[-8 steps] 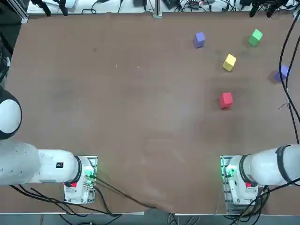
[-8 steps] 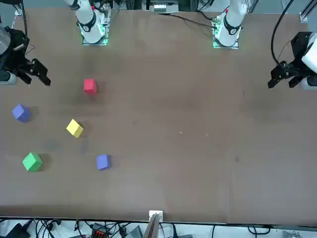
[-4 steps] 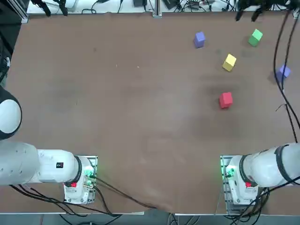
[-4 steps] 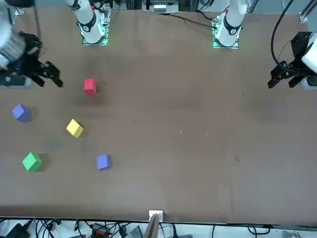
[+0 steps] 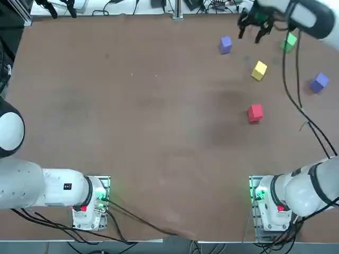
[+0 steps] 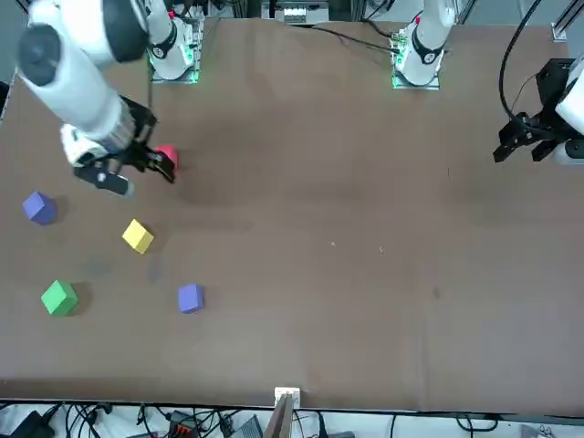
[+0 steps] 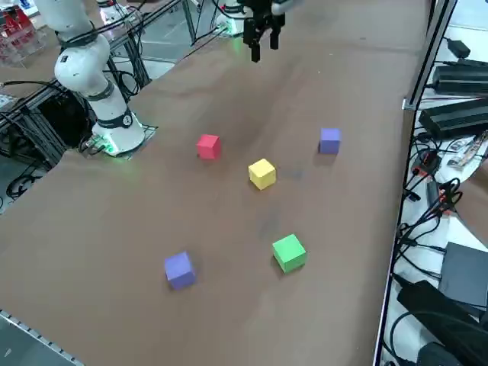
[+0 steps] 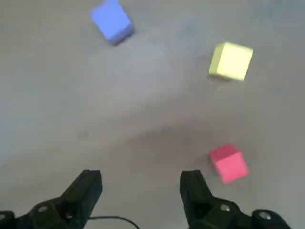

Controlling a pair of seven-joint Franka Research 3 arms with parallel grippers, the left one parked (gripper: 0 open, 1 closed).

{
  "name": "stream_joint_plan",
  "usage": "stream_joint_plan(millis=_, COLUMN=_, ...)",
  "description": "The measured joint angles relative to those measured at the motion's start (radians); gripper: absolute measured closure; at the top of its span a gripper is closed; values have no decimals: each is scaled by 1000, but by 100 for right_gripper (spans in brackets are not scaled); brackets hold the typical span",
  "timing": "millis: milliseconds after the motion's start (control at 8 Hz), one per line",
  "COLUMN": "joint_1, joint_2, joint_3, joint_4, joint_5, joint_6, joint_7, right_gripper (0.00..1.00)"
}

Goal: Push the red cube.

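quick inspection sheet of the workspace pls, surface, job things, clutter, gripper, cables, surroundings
surface: brown table, bare apart from five cubes.
job's things: red cube sits flat, untouched, nearest the right arm's base.
clutter: yellow cube, green cube, two purple cubes, all apart from each other.
grippers: right gripper open, empty, raised above the table, short of the red cube.
cables: black cable hangs from the right arm; more at both bases.
surroundings: cable bundles and power units along the table's edges.

Red cube (image 7: 208,146) on table (image 7: 114,252), yellow cube (image 7: 261,173) just beside; green cube (image 7: 289,252) nearer camera; right gripper (image 7: 263,44) open, raised, far end
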Motion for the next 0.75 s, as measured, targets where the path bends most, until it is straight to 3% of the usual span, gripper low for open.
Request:
stream_joint_plan(millis=250, joint_1=17, joint_2=2, joint_3=0, joint_4=-93, joint_5=0, joint_6=42, joint_7=160, right_gripper=5)
stream_joint_plan(millis=375, joint_1=17, joint_2=1, joint_3=-2, joint_4=-130, joint_5=0, joint_6=57, joint_7=233, right_gripper=10)
stream_joint_plan(millis=500, joint_1=18, joint_2=-2, joint_3=-2, joint_4=-170, joint_5=0, joint_6=86, joint_7=309, right_gripper=23)
stream_joint_plan(millis=750, joint_1=24, joint_2=-12, joint_3=-2, joint_4=-270, joint_5=1, joint_6=168, joint_7=448, right_gripper=30)
